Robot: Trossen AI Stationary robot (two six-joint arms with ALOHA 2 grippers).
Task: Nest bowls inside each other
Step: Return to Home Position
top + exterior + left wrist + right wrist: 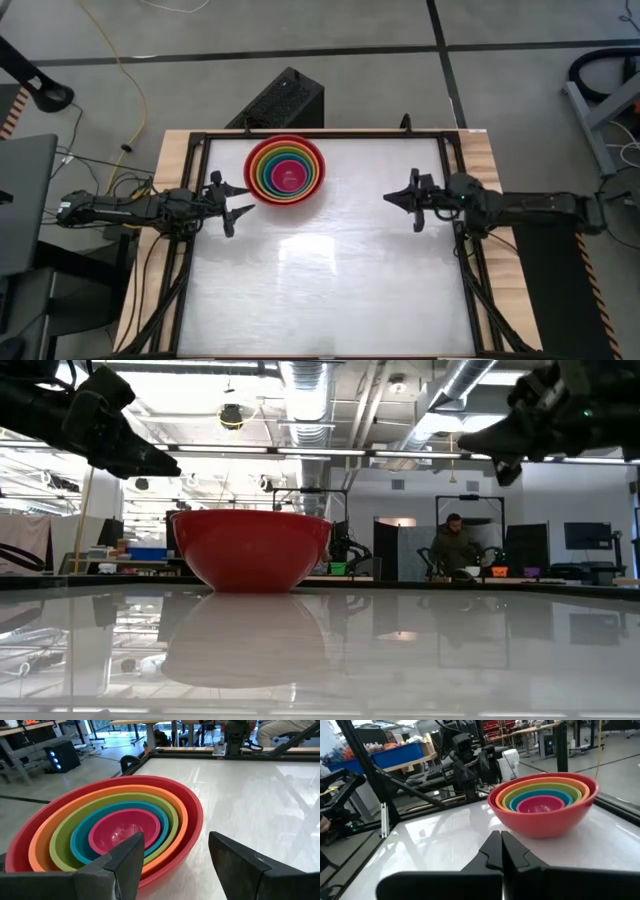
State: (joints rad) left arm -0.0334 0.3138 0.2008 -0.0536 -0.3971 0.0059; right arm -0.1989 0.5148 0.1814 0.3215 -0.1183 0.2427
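Observation:
The bowls sit nested one inside another near the table's far edge: red bowl (285, 171) outermost, then orange (60, 825), lime green (67, 837), teal (82, 840) and magenta pink (125, 830) innermost. The red bowl stands on its base on the table (250, 550). My left gripper (237, 204) hovers open at the table's left side, just near of the stack, touching nothing. My right gripper (392, 198) is shut and empty at the right side, above the table, pointing level toward the left.
A dark frame (310, 136) runs around the white tabletop. A black box (285, 100) stands on the floor beyond the far edge. A person (455, 545) sits in the room behind. The table's middle and near half lie bare.

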